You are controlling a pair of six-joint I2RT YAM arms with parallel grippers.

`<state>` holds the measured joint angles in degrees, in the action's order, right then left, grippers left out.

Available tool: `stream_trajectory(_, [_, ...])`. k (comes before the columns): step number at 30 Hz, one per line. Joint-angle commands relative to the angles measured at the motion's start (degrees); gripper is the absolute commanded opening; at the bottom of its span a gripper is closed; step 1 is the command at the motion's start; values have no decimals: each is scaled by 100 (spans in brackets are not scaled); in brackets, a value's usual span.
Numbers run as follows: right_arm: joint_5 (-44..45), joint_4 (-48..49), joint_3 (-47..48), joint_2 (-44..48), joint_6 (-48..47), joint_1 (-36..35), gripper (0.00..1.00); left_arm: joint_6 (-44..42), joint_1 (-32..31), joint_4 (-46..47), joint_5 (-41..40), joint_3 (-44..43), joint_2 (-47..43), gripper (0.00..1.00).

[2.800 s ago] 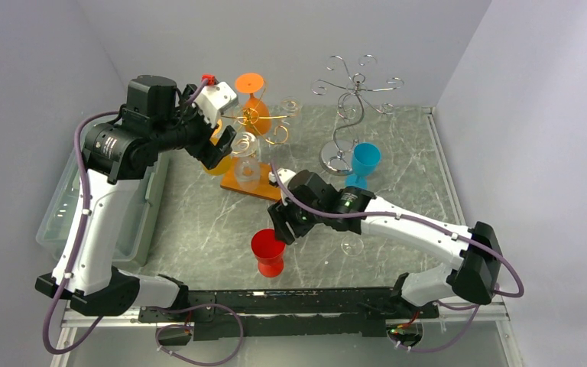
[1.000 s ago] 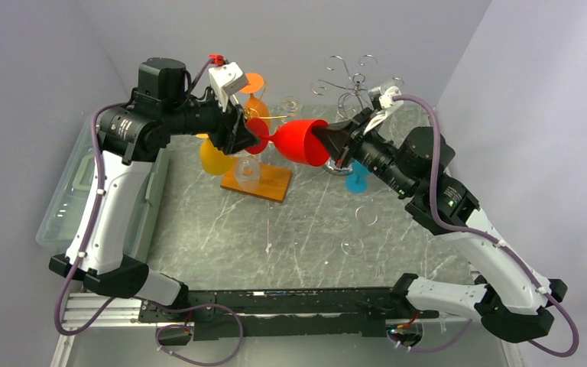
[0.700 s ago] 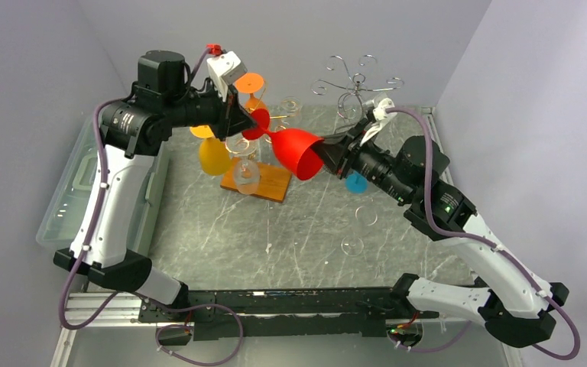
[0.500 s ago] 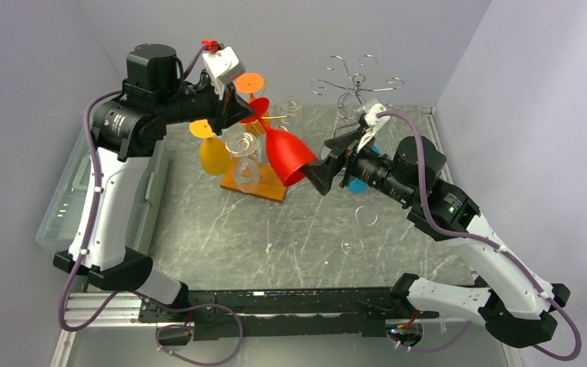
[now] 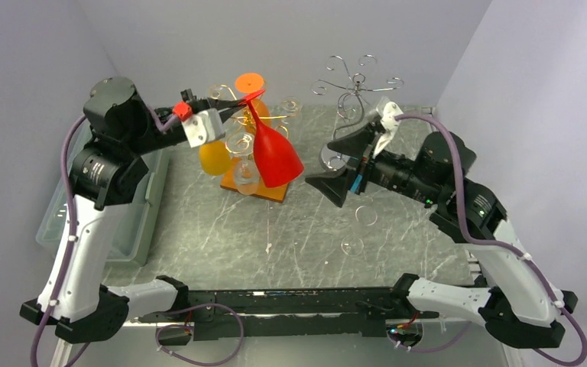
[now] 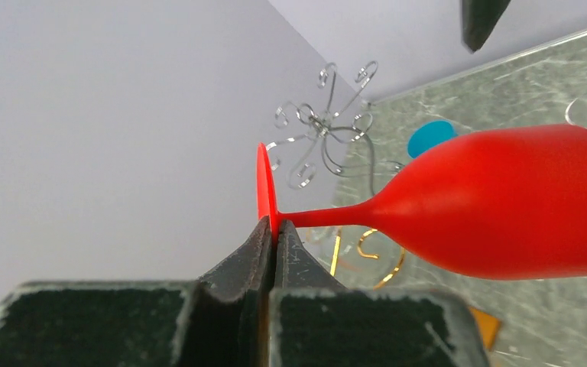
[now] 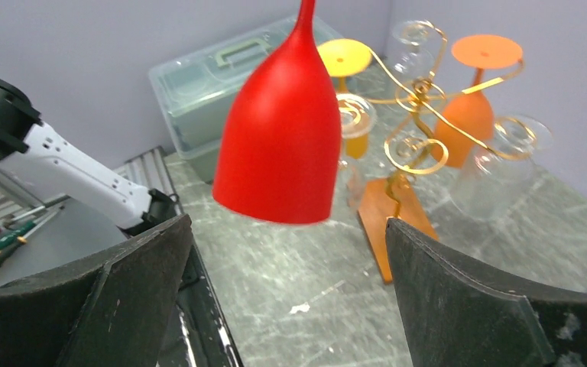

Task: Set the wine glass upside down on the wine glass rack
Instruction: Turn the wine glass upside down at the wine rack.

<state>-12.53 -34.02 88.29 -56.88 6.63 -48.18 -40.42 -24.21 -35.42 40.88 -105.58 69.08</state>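
Left pincer [image 6: 275, 229] clenched on foot of red glass [image 5: 275, 157]. Red glass hangs bowl down in air, just beside gold rack [image 7: 413, 99], above table [image 5: 222, 229]. Right pincer [image 5: 321, 162] released, spread wide, apart from red glass.
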Motion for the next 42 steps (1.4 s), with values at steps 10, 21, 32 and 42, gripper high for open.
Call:
stream_trajectory(10, [-1233, 1767, -4, -1285, 407, -2, 100, -1609, -101, 1121, 810, 808, -585, 0])
stream_trajectory(21, [-599, 2245, -616, -1301, 483, 2, 39, -1310, -154, 1465, 917, 921, -593, 2])
stream_trajectory(32, [1438, 2543, -2188, -347, -13, 88, 23, -447, -168, 1242, 384, 717, -518, 91])
stream_trajectory(42, [1210, 3336, -3082, -490, -13, 861, 27, -227, -164, -2, -549, 615, -662, 94])
